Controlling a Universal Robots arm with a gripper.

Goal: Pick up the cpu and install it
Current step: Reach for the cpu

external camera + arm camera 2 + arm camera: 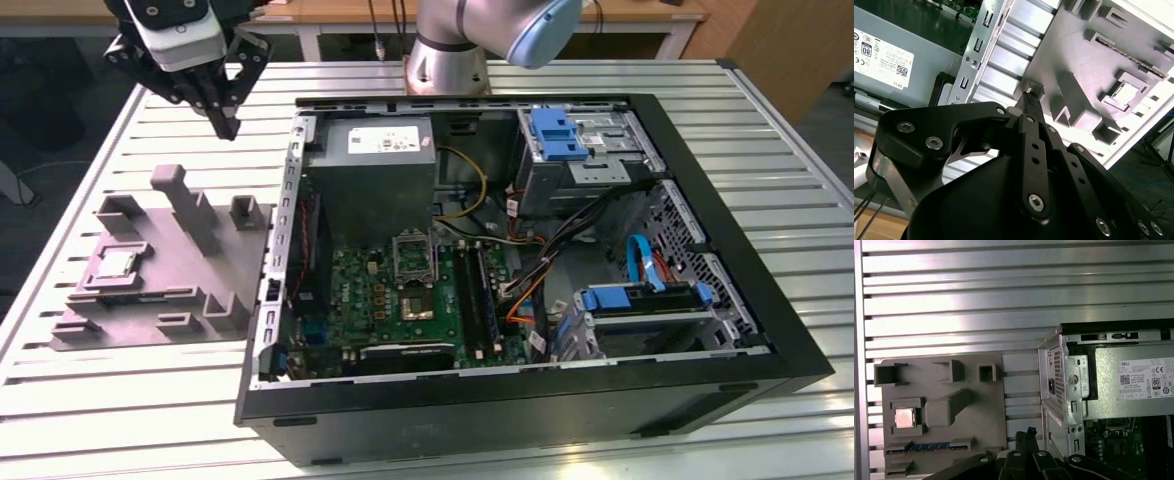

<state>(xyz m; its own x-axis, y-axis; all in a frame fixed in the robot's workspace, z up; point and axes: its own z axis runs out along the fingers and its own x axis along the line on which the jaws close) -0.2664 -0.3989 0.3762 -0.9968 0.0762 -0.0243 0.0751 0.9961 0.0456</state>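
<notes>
The cpu is a small silvery square lying flat in a pocket of the grey moulded tray, at the exterior view's left beside the open computer case. It also appears in both wrist views: cpu, cpu. My gripper hangs high above the slatted table, beyond the tray's far edge and well clear of the cpu. Its black fingers meet at the tips, shut on nothing. The motherboard's socket frame stands open inside the case.
The black computer case lies open on the slatted metal table. Inside are a grey power-supply box, cables and blue drive brackets. Tall posts rise from the tray. The arm's base stands behind the case.
</notes>
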